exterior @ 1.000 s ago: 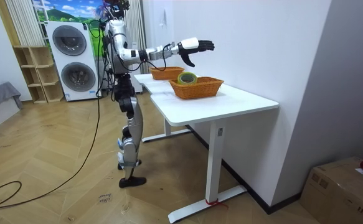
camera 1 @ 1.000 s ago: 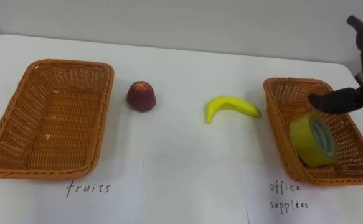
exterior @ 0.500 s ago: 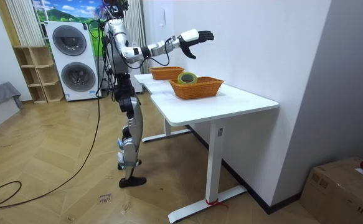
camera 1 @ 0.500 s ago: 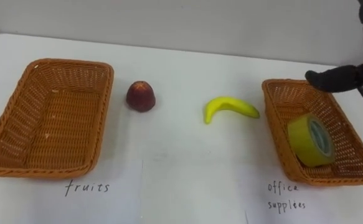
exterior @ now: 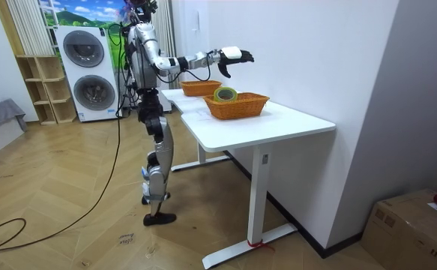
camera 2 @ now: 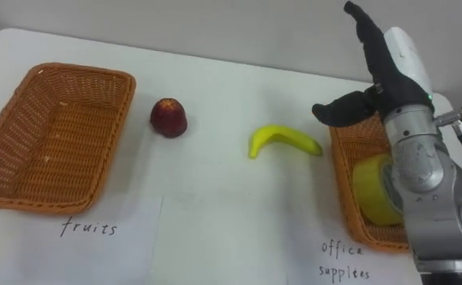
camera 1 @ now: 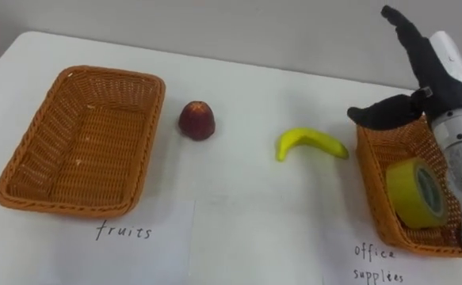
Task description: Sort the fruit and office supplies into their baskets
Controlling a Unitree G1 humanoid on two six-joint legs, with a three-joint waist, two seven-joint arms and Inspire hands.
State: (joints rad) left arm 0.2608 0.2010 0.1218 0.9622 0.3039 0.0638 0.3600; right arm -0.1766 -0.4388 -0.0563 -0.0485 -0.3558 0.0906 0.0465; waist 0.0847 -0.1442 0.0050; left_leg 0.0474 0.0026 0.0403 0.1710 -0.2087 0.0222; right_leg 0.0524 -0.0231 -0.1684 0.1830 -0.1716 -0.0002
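On the white table (camera 1: 246, 87) the curved yellow banana (camera 1: 310, 144) lay beside the brown wicker office basket (camera 1: 370, 174); my right hand (camera 1: 434, 85) hovered near, spread wide, empty; a mid-body grasp seemed safest.

— Where is there room to reach in?
— Lower centre of the frame: the white table (camera 1: 246, 218) is bare between the left basket (camera 1: 146, 150) and the right basket (camera 1: 371, 190).
— What stands in the way?
— The banana (camera 1: 310, 143) lies just left of the right basket's rim, and the red fruit (camera 1: 196, 120) sits beside the left basket. The right hand (camera 1: 425, 75), fingers spread, hovers at upper right. A yellow tape roll (camera 1: 415, 194) fills the right basket's near half.
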